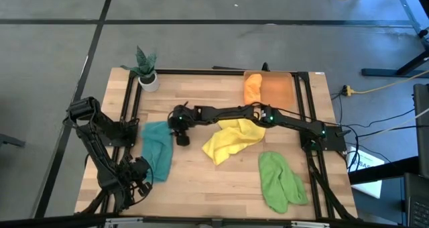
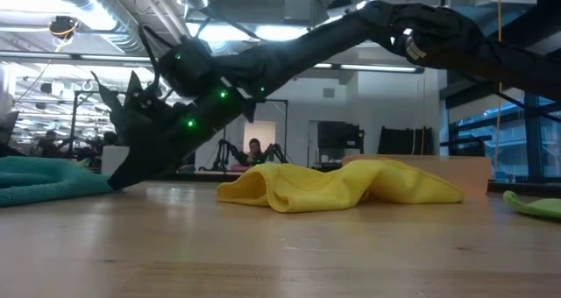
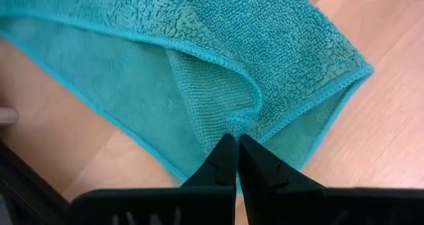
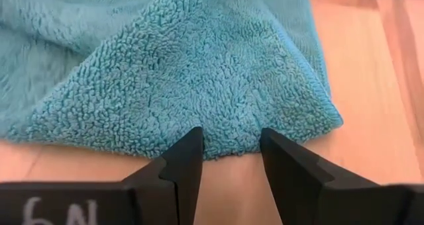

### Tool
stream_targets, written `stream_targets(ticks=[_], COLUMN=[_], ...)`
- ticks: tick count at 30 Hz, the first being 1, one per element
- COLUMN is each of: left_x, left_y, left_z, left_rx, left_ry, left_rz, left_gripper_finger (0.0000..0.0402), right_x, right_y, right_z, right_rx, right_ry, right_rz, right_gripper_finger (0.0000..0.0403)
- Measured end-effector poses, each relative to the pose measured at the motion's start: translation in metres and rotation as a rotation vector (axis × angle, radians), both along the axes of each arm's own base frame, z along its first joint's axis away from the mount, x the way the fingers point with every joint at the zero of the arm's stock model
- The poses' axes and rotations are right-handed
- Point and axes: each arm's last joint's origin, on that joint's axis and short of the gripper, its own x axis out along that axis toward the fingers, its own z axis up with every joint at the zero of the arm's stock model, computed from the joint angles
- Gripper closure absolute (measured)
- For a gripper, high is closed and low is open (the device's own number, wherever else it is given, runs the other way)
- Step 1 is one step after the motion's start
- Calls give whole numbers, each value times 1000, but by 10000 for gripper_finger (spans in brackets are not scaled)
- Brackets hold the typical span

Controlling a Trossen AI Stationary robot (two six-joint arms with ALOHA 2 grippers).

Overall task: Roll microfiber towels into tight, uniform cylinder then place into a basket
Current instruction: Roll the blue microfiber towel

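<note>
The soft teal microfiber towel (image 1: pixel 157 149) lies loosely folded on the pale wooden slatted table (image 1: pixel 201 181), and serves as the reference here. The left gripper (image 3: pixel 236 142) sits at the towel's edge nearest the robot, its fingers clenched together on a small pinch of the hemmed fold, judged an anchoring hold for rolling. The right gripper (image 4: pixel 230 145), reaching across from the far side of the table, is at the towel's opposite end; its fingers (image 4: pixel 182 162) stand released, straddling the fluffy edge without nipping it, judged the approach to a second grasp.

Just beside the teal towel, toward the table's middle, lies the crumpled yellow microfiber towel (image 1: pixel 231 139); well apart beyond it, the flat light green microfiber towel (image 1: pixel 280 181). The shallow translucent orange plastic basket (image 1: pixel 276 88) stands well away at the table's back edge; an orange microfiber towel (image 1: pixel 252 87) rests in its end nearer the teal towel. A white pot with a green plant (image 1: pixel 146 72) stands behind the teal towel. No towel shows as a tight cylinder; the task is judged early.
</note>
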Motion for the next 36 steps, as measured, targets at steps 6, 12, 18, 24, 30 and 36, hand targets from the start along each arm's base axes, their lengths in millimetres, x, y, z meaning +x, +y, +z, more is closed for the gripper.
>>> stream_targets(ticks=[6, 12, 18, 24, 30, 36], left_x=[0, 0, 0, -2, -2, -1], left_y=[0, 0, 0, -1, -3, -4], left_z=[0, 0, 0, -1, -1, -1], left_rx=[1, -1, -3, -54, -84, -102], left_ry=[1, 1, 0, 72, 84, 77], left_rz=[0, 1, 4, 58, 85, 84], left_gripper_finger=[401, 401, 401, 401, 401, 401], right_x=[-5, -8, -11, -11, -11, -11], right_y=[-1, -1, -2, -2, -2, -2], right_z=[10, 12, 12, 12, 12, 12], right_rx=[0, -8, -25, -23, -22, -22], right_ry=[56, 93, 135, 145, 146, 146], right_rz=[-9, -20, -41, -45, -47, -47], right_gripper_finger=[246, 246, 246, 246, 246, 246])
